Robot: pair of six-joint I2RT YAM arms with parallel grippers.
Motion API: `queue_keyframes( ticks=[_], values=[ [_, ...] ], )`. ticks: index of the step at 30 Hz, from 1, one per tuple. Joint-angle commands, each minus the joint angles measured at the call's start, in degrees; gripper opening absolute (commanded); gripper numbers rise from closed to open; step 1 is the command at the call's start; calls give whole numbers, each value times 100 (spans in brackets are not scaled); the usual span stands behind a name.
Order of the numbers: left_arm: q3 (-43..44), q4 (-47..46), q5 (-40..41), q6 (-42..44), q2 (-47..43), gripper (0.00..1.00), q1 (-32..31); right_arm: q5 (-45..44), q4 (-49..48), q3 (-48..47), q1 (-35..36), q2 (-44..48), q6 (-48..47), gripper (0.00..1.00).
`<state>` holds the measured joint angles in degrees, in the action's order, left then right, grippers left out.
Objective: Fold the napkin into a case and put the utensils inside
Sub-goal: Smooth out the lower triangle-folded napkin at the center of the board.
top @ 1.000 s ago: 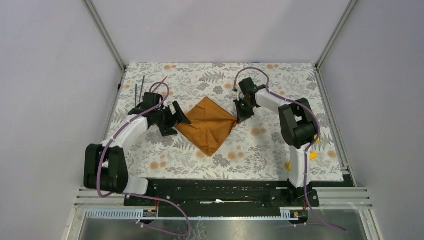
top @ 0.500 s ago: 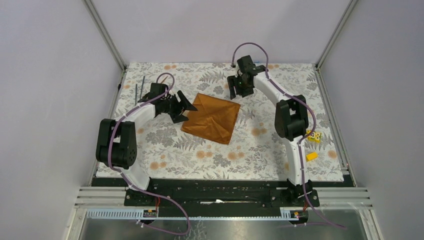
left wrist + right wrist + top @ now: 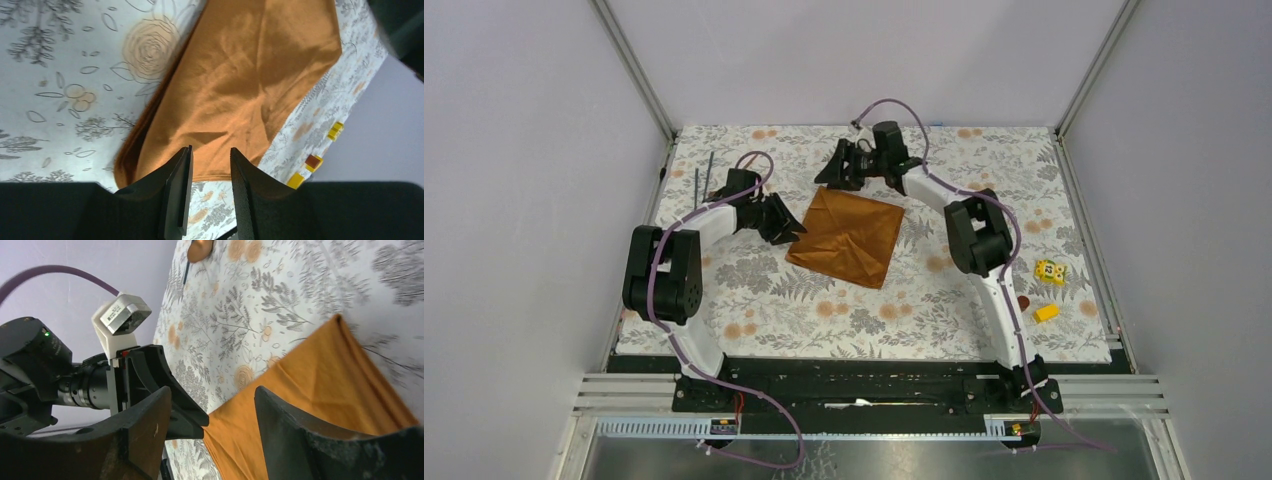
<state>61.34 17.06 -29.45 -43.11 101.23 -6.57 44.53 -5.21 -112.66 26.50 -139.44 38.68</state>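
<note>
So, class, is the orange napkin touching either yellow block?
Apart. The top view shows a wide stretch of floral tablecloth between the napkin and the yellow blocks.

My top camera looks down from behind my bases over the whole tablecloth. My left wrist camera sits close above the napkin, facing right. My right wrist camera looks low across the napkin, seemingly at my left gripper. All three views share the napkin.
</note>
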Motion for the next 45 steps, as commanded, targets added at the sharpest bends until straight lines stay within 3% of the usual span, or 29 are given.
queue_keyframes(
  ticks=[1, 13, 21, 27, 31, 39, 45],
  values=[
    [-147, 1, 432, 207, 5, 38, 59, 473, -1057, -503, 264, -590, 861, 69],
    [-715, 73, 1195, 212, 233, 33, 59, -140, -501, -1662, 203, -1845, 396, 71],
    [-815, 199, 1319, 278, 160, 30, 44, -306, -112, -2197, 128, -2050, 172, 75],
    [-790, 363, 1173, 444, 24, 35, 42, -290, -342, -2755, 60, -2622, 693, 75],
    [-634, 394, 649, 572, -261, 45, 44, -282, -581, -2623, 66, -2785, 861, 75],
    [-137, 731, 159, 715, -669, 50, 42, -397, -106, -2856, 39, -2506, 495, 75],
    [-175, 519, 89, 650, -382, 45, 42, -402, 461, -2718, 24, -1461, 46, 77]
  ],
)
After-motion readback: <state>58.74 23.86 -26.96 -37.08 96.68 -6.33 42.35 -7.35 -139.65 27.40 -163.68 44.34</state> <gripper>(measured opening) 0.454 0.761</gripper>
